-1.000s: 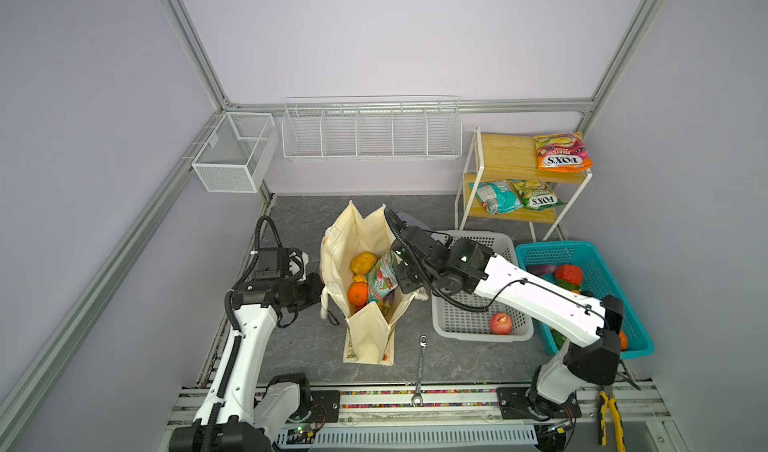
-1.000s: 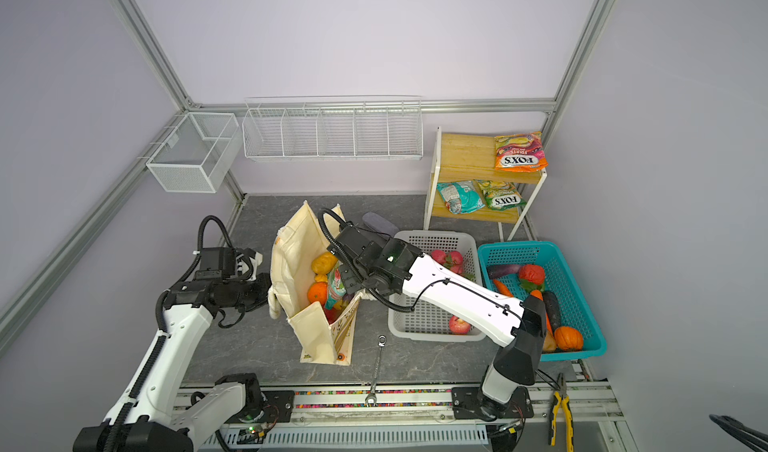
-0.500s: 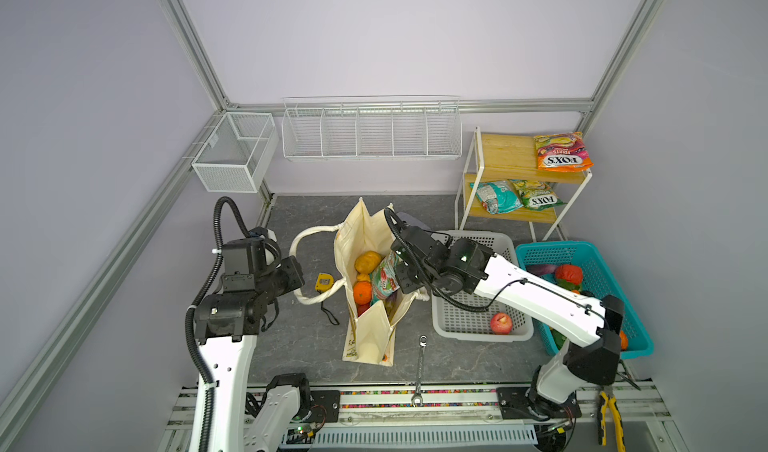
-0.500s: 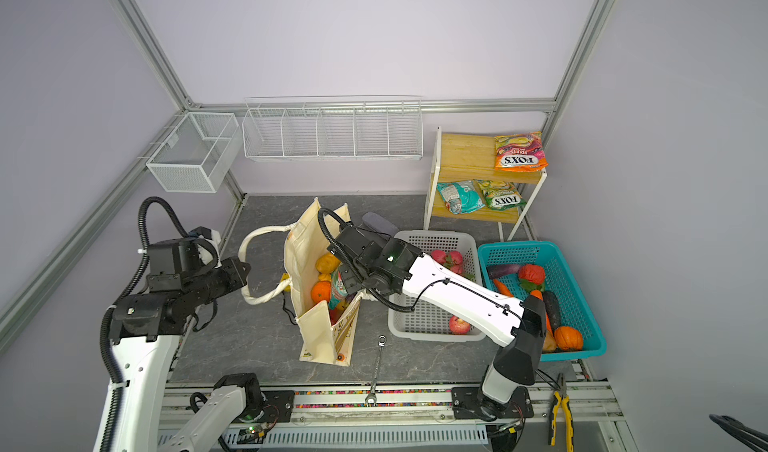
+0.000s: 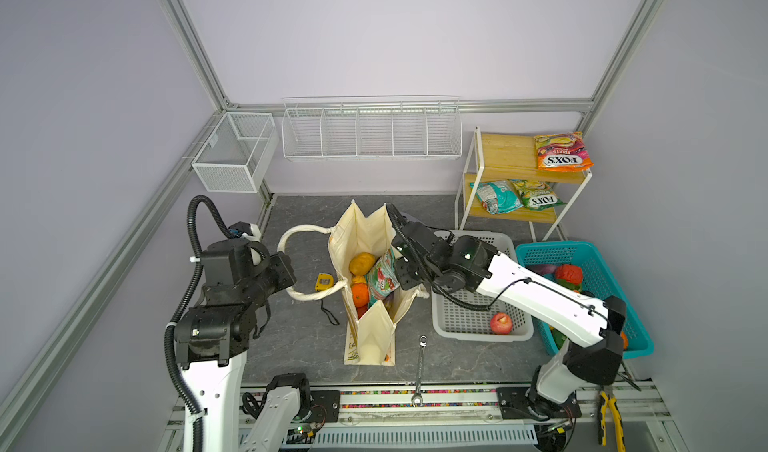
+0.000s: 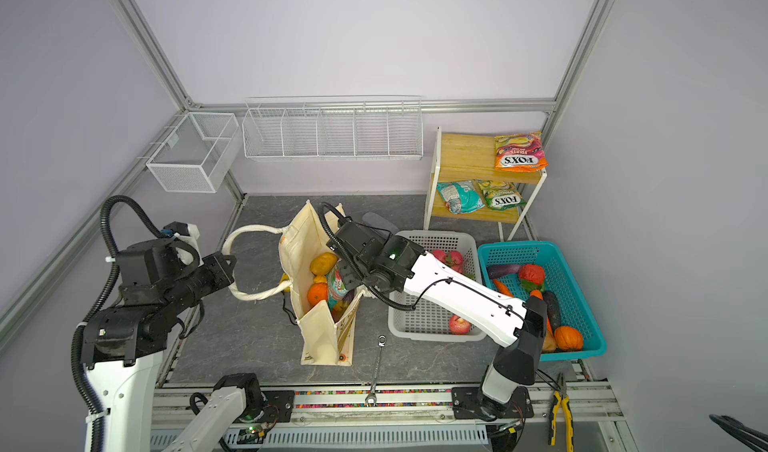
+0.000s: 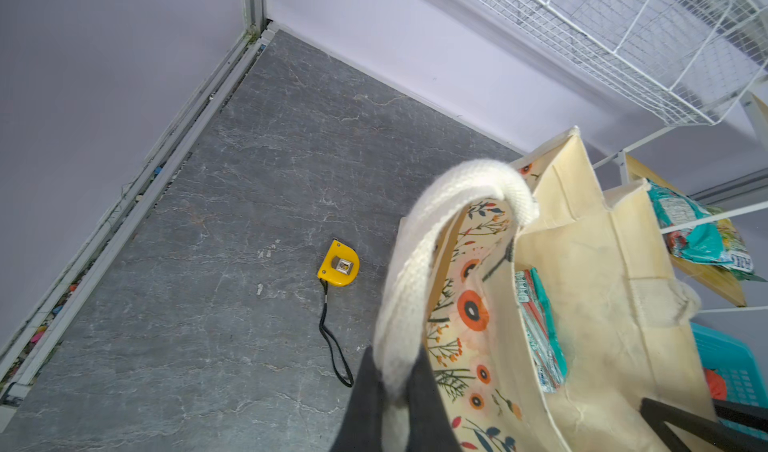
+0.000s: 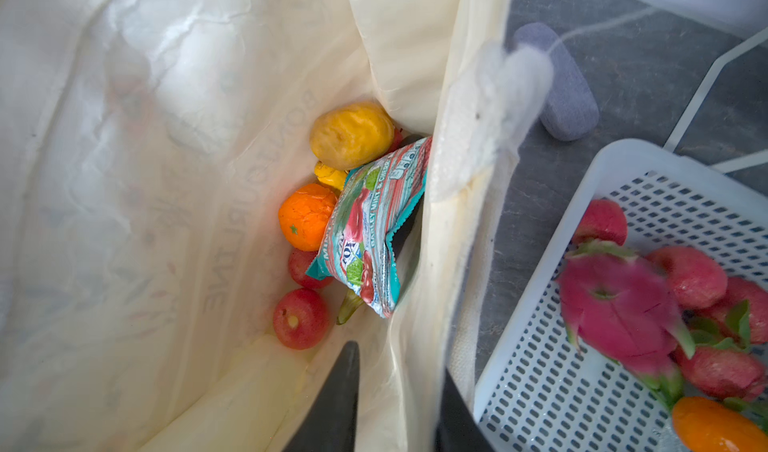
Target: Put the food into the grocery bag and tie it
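The cream grocery bag (image 5: 365, 238) (image 6: 303, 238) stands open in mid-floor. My left gripper (image 5: 291, 280) (image 7: 392, 387) is shut on its white rope handle (image 7: 419, 238), stretched out to the left. My right gripper (image 5: 401, 275) (image 8: 399, 358) is open, one finger inside the bag and one outside, with the bag's right wall loose between them. In the bag lie a potato (image 8: 351, 134), an orange (image 8: 305, 217), a teal packet (image 8: 374, 230) and red apples (image 8: 300, 319). The bag's other handle (image 8: 515, 80) shows blurred.
Right of the bag stands a grey basket (image 5: 515, 333) with an apple (image 5: 500, 322) and a dragon fruit (image 8: 615, 300), then a teal basket (image 5: 640, 346) of produce. The shelf holds an orange packet (image 5: 561, 152). A tape measure (image 5: 324, 280) and a wrench (image 5: 419, 362) lie on the floor.
My left arm has risen and drawn back to the left, pulling the handle out taut from the bag. My right gripper's jaws have come apart at the bag's right wall.
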{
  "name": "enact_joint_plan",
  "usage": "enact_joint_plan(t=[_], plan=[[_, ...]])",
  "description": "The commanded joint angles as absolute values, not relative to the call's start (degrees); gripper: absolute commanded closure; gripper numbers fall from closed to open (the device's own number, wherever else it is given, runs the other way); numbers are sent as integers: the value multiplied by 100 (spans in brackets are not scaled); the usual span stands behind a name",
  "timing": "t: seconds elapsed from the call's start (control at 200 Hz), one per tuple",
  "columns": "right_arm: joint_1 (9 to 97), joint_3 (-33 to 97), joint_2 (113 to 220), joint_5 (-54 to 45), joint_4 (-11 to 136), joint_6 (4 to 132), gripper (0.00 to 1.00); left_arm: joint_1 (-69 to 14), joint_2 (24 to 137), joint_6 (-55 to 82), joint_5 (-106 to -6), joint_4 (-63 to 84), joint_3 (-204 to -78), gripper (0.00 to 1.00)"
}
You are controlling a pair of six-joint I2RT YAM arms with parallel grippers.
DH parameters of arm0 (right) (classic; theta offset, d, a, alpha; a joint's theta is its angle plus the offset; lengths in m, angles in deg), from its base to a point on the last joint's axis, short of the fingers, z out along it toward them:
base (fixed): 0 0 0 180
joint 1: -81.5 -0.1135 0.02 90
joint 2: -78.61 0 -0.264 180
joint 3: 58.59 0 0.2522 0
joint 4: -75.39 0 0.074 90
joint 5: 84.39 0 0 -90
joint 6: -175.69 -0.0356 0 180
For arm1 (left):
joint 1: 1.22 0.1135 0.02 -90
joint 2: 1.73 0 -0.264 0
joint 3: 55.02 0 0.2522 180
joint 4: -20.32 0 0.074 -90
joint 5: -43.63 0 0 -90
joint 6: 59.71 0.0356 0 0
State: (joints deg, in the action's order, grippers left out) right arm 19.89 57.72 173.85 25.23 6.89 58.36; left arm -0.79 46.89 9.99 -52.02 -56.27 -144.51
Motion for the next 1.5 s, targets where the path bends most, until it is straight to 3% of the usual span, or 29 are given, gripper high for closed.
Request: enact_joint_plan(t=[0.0, 0.255, 0.38, 0.705, 0.965, 1.145, 1.495], plan=[[1961, 6117, 17440, 2637, 567, 5947, 64, -43, 4782, 1120, -4833, -5522, -14304, 100], [1912, 6600, 17379, 2780, 351, 6046, 34, -44, 4919, 1147, -4817, -5308, -14045, 100], [1903, 6592, 17087, 2823, 450, 5971, 27, -40, 4951, 1174, -4785, -5268, -13997, 100], [2225, 5771, 15979, 3029, 635, 5543, 24, -31, 5069, 1218, -4753, -5216, -13989, 100], [3634, 3621, 14896, 1480, 1707, 4508, 26, -30, 5058, 1231, -4769, -5207, -13962, 100], [4148, 2795, 14987, 483, 2329, 4137, 26, -25, 5044, 1231, -4783, -5224, -13975, 100], [4255, 2263, 15922, -582, 3314, 3977, 31, -17, 5035, 1270, -4802, -5285, -14041, 100]])
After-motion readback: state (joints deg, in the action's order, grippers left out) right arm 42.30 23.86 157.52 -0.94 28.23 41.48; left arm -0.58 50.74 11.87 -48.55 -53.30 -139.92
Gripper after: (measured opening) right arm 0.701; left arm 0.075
